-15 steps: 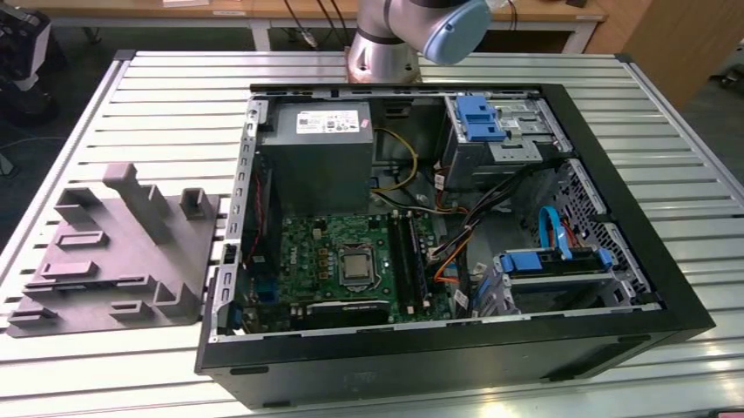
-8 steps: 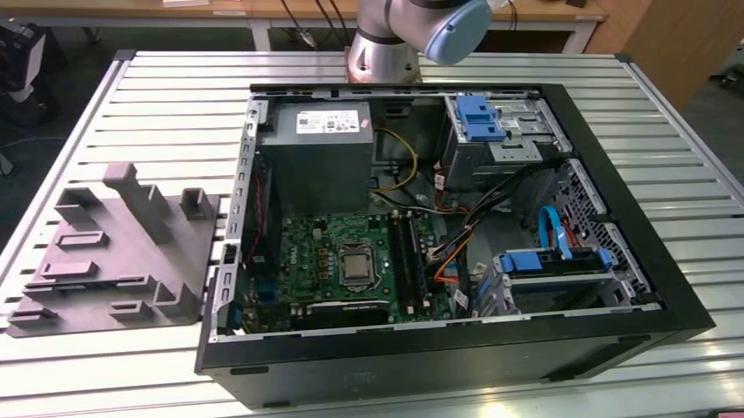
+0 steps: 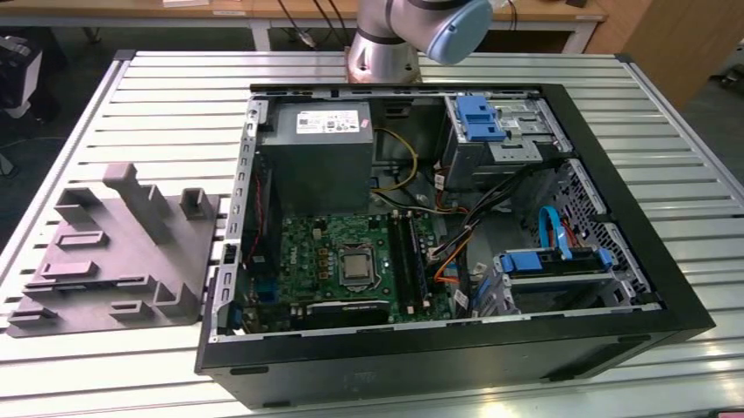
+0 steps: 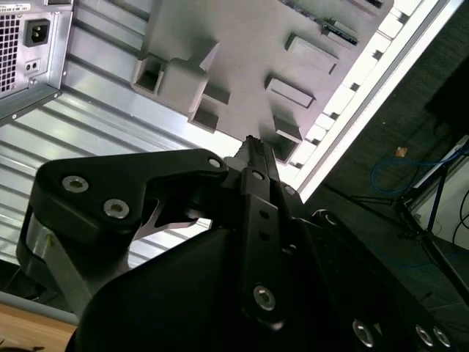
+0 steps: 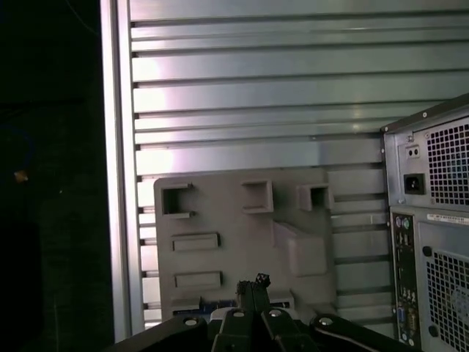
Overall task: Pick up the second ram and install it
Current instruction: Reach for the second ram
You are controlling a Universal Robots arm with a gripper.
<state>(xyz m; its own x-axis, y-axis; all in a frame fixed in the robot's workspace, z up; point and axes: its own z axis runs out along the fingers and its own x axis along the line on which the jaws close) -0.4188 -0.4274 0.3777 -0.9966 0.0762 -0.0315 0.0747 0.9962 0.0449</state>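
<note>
Hovering over the parts fixture, nothing in the grip.

Noted a slatted table (image 3: 174,96) bearing an open computer case (image 3: 465,370), laid on its side so as to expose the motherboard (image 3: 314,252) to work from above. Found a grey fixture (image 3: 117,252) just beside the case, its moulded pockets judged to keep parts at known spots for pick-up. Saw, in the first wrist view, the gripper (image 5: 253,284) above the fixture's edge, fingers drawn together and holding nothing. Located a thin blue-green strip, probably the second ram (image 5: 212,302) though largely hidden, seated along that same edge beneath the fingertips.
</note>
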